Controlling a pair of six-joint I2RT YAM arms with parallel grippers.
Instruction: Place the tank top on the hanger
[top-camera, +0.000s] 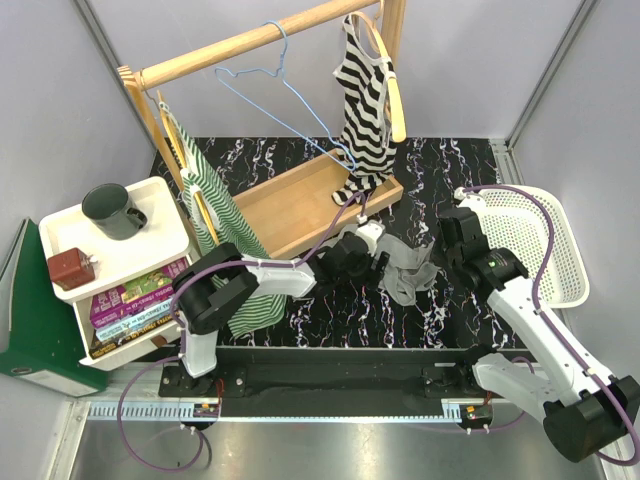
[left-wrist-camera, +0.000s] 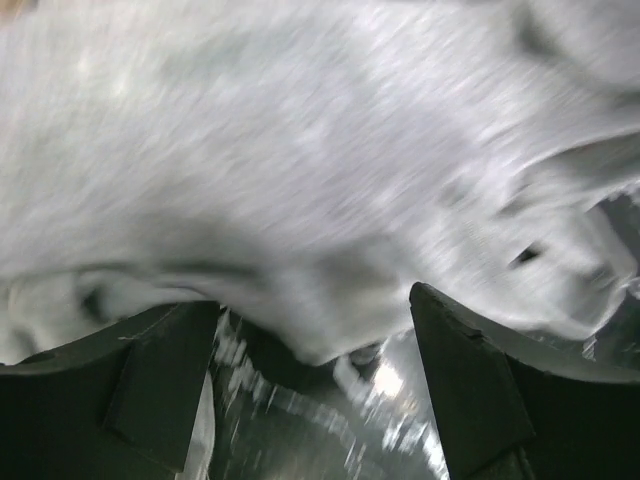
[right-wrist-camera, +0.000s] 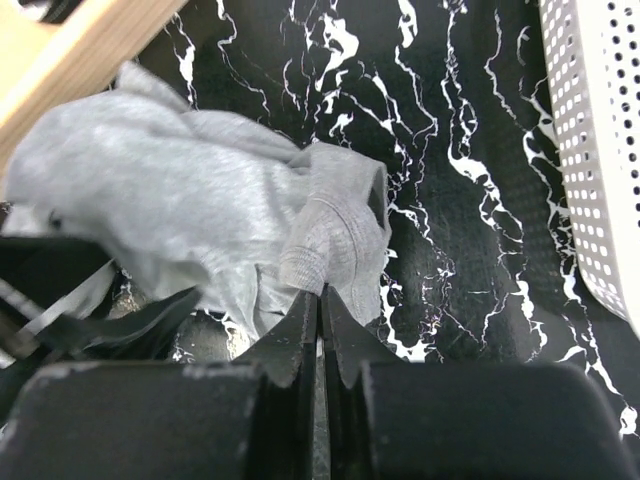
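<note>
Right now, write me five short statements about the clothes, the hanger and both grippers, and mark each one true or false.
1. The tank top is on the hanger. False: it is bunched up between the grippers, and the hanger hangs bare on the rail.
2. The left gripper is open. True.
3. The right gripper is wide open. False: it is shut on the tank top's edge.
4. A dark mug stands on the white shelf. True.
5. The black-and-white striped top hangs from the rail. True.

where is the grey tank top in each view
Top external: tank top crumpled just right of centre, below the wooden rack base.
Left wrist: fills the upper frame, blurred.
Right wrist: left of centre, under the rack base's corner.
Shared landmark: black marbled mat, clear in the top and right wrist views.
</note>
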